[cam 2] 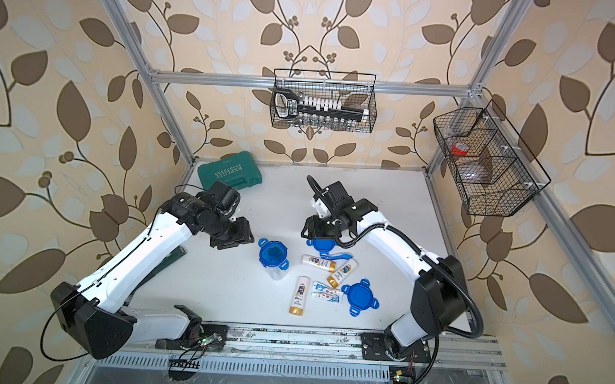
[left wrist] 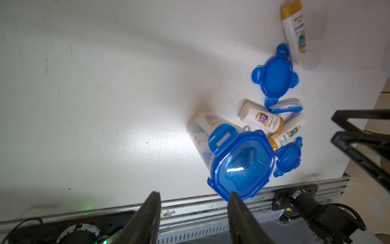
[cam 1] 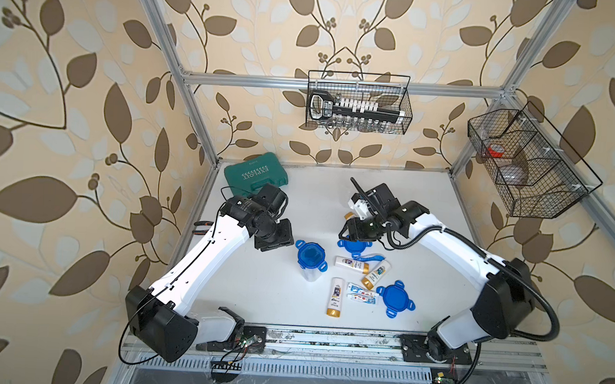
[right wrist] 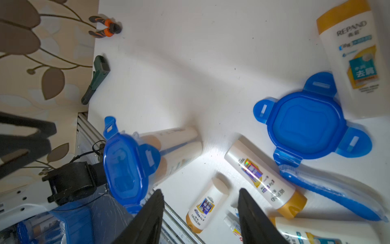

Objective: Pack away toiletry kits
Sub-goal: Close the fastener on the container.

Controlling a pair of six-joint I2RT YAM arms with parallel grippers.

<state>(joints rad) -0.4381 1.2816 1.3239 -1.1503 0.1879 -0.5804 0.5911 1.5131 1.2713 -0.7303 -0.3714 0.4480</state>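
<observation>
A clear jar [cam 1: 310,268] stands mid-table with a blue four-tab lid [cam 1: 309,254] on top; a white bottle shows through its wall [left wrist: 207,121]. To its right lie two loose blue lids [cam 1: 394,298] [cam 1: 354,247], three gold-capped white bottles [cam 1: 335,296] [cam 1: 351,263] [cam 1: 377,273], two toothpaste tubes [cam 1: 362,295] and a blue toothbrush [cam 1: 370,257]. My left gripper [left wrist: 194,197] hovers open just left of the jar, holding nothing. My right gripper [right wrist: 200,195] hangs open above the far lid [right wrist: 306,126], with a bottle [right wrist: 202,209] lying on the table beneath its gap.
A green tool case [cam 1: 255,172] lies at the back left corner. Orange-handled pliers [right wrist: 105,26] and a dark green tool [right wrist: 97,78] rest at the table's left edge. Two wire baskets [cam 1: 358,102] [cam 1: 528,159] hang on the frame. Another bottle [right wrist: 354,57] lies behind the far lid.
</observation>
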